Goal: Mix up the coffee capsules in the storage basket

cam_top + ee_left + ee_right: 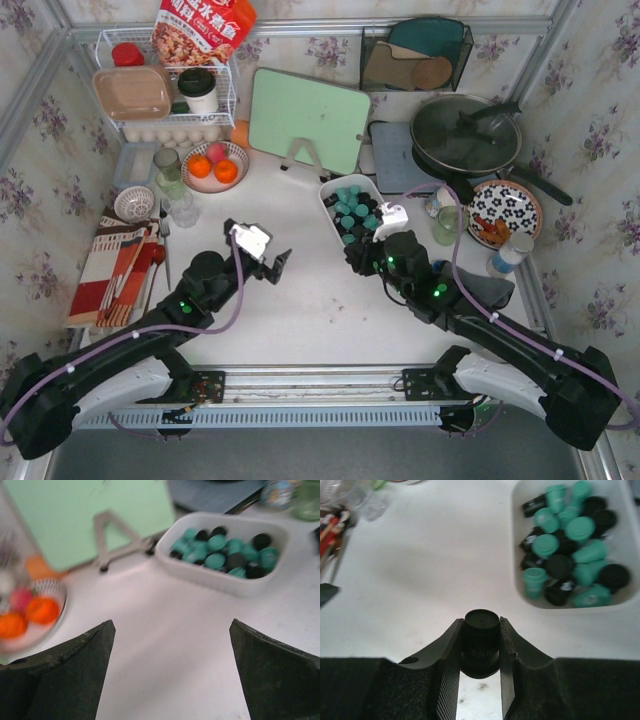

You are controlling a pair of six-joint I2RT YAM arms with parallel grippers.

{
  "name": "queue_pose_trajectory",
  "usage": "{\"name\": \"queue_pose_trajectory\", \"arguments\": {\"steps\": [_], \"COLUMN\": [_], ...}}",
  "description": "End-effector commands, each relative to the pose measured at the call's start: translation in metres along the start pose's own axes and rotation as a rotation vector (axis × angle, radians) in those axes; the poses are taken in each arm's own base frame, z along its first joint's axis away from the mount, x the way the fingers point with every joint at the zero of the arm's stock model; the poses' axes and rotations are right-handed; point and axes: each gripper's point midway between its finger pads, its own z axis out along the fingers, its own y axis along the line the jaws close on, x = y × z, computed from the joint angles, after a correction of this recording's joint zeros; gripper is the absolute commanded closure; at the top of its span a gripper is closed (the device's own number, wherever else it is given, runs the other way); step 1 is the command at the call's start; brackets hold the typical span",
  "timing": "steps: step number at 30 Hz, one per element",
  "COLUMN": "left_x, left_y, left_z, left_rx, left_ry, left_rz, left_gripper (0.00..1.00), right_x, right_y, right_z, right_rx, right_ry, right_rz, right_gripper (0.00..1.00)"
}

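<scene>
The right fingers (447, 655) clamp a black capsule (481, 639) just outside the near wall of the storage basket (570, 612). The left fingers (75, 675) gape empty, well away from it. Release the capsule low among the teal coffee capsules (547, 520) inside.

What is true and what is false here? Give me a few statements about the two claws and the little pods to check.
1. The right gripper is shut on a black capsule. True.
2. The left gripper holds a teal pod. False: it is open and empty.
3. The storage basket holds both teal and black coffee capsules. True.
4. The oranges lie in the storage basket. False: they sit in a bowl off to the side.
</scene>
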Motion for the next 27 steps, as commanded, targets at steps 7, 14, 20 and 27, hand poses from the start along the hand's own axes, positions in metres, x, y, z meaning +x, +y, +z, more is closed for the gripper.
{"name": "queue_pose_trajectory", "arguments": {"steps": [7,14,20,27], "left_x": [0.090,0.091,0.093,0.092], "left_y": [0.083,0.081,0.078,0.078], "left_z": [-0.094,-0.094,-0.090,-0.091], "left_rx": [-0.693,-0.687,-0.683,-0.688], "left_ry": [0.247,0.243,0.298,0.295], "left_rz": [-0.409,-0.449,-0.442,-0.457], "left_gripper": [0.00,0.00,0.01,0.01], "right_x": [-0.044,-0.036,-0.005,0.036], "right_y": [-0.056,-0.073,-0.086,-0.113], "right_z": [0.001,0.058,0.102,0.115], "right_rx": [0.278,0.288,0.241,0.270], "right_ry": [-0.220,-0.072,0.138,0.298], "right_rz": [-0.230,-0.299,-0.283,-0.214], "right_gripper": [1.00,1.00,1.00,1.00]}}
